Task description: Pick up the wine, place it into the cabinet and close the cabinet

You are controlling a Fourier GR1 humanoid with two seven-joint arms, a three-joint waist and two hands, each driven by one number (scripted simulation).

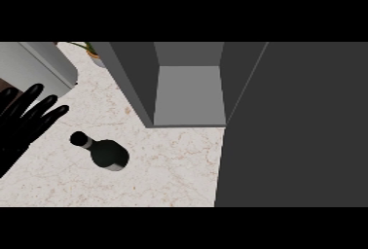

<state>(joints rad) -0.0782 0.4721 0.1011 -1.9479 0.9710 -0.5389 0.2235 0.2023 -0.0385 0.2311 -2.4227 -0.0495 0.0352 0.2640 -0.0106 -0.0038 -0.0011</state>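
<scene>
One dark glass wine bottle (106,152) stood upright on the pale, brown-veined marble table (169,170), seen from above so that its round black cap and short neck leaned toward the upper left and its wide shoulder hid the base. Open tabletop lay all around it: a broad strip ran toward the lower edge of the view, and a clear stretch separated it from the grey box-shaped cabinet (187,92) up and to the right. That cabinet stood open toward the bottle, its flat light-grey inner floor showing between two darker side walls; its top was cut off by the upper edge. A large dark grey flat panel (295,131) filled the right side of the view and covered the table there; whether it was the cabinet's door could not be made out. The robot's black left hand (25,124) showed at the left edge, fingers straight and spread, pointing up, holding nothing and well apart from the bottle; its wrist was cut off by the frame. The right hand did not show. A light grey rounded appliance (39,63) sat at the upper left, and a small potted plant (92,51) peeked out behind the cabinet, mostly hidden.
</scene>
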